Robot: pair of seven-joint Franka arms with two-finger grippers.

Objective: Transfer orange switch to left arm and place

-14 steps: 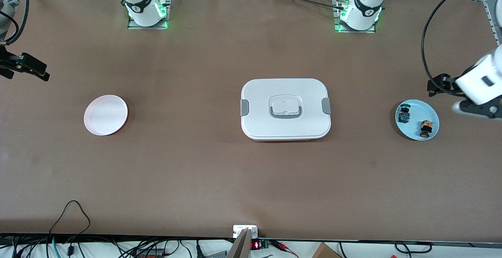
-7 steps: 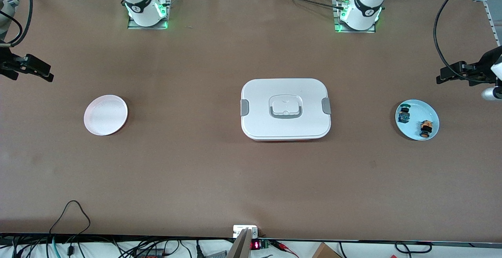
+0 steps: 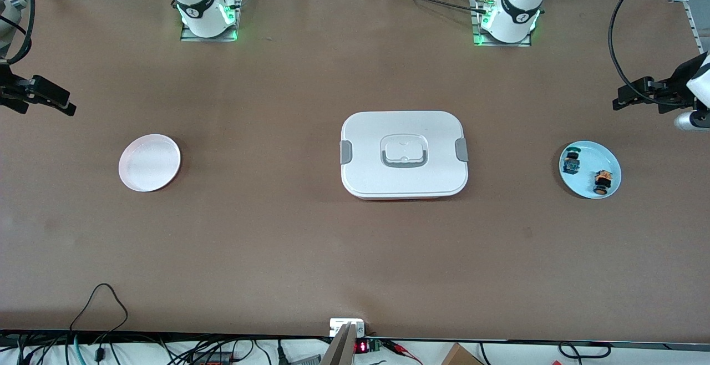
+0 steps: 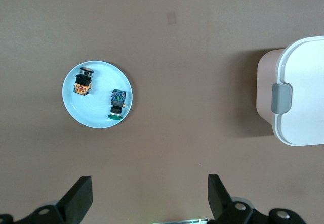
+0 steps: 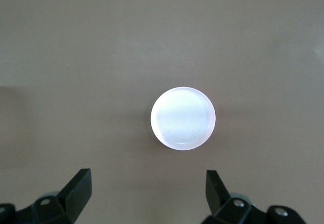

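Observation:
The orange switch lies on a light blue plate at the left arm's end of the table, beside a switch with a blue-green cap. The left wrist view shows the orange switch, the other switch and the plate. My left gripper is open and empty, high over the table's end beside that plate; it also shows in the left wrist view. My right gripper is open and empty, high over the right arm's end; it also shows in the right wrist view.
The white box with grey latches stands closed at mid-table; its end shows in the left wrist view. An empty white plate lies at the right arm's end and shows in the right wrist view. A black cable hangs by the left arm.
My left gripper has drawn back from beside the blue plate, out toward the table's end and toward the robots' bases. My right gripper has barely shifted. Nothing on the table has moved.

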